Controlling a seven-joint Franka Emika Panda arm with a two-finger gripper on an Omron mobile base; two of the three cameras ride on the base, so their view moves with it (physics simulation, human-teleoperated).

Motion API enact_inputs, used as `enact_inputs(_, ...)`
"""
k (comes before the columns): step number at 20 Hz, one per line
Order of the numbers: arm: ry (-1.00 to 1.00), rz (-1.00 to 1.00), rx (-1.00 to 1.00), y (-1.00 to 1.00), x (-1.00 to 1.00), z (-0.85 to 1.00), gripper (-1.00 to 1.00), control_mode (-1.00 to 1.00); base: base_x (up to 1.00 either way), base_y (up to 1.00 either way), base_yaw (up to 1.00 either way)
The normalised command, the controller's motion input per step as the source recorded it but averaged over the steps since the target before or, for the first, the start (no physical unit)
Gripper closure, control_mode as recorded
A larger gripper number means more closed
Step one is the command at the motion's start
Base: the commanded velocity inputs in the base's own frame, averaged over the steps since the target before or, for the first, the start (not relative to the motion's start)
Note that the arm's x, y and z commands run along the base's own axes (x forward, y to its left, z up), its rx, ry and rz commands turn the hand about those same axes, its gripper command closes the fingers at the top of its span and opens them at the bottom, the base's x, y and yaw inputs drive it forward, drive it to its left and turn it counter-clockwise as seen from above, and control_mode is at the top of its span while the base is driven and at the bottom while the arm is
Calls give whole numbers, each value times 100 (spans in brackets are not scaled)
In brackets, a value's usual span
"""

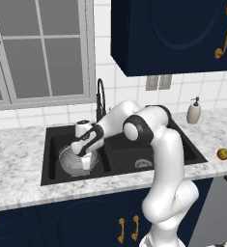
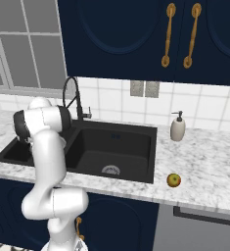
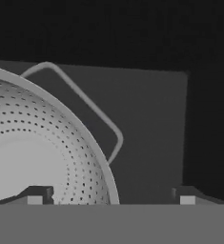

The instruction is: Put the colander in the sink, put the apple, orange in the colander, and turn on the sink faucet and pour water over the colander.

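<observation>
The colander [image 1: 75, 161] sits in the left basin of the sink [image 1: 192, 150], directly under the gripper [image 1: 87, 161]. In the hand view the jaws stand spread, one fingertip [image 3: 36, 195] over the perforated bowl and the other [image 3: 189, 195] outside the rim, above the bare basin floor; they straddle the rim [image 3: 92, 143] near the wire handle [image 3: 92, 112] and pinch nothing. The first step is not yet done. The apple [image 1: 223, 154] lies on the counter [image 1: 18, 144] well to the arm's right, beyond the right basin, so a later reach probably runs rightward across the sink. The faucet [image 1: 101, 99] rises behind the divider.
</observation>
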Motion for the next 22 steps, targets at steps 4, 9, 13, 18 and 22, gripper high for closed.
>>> enact_inputs(4, 0, 0, 0, 1, -32, 43, -100, -100, 0, 0, 0)
enact_inputs(9, 0, 9, -3, 18, -44, 44, -100, -100, 0, 0, 0)
enact_inputs(13, -1, 18, -6, 29, -55, 44, -100, -100, 0, 0, 0)
enact_inputs(18, -9, 22, -9, 31, -60, 46, -100, -100, 0, 0, 0)
enact_inputs(22, -16, 22, -12, 26, -63, 45, -100, -100, 0, 0, 0)
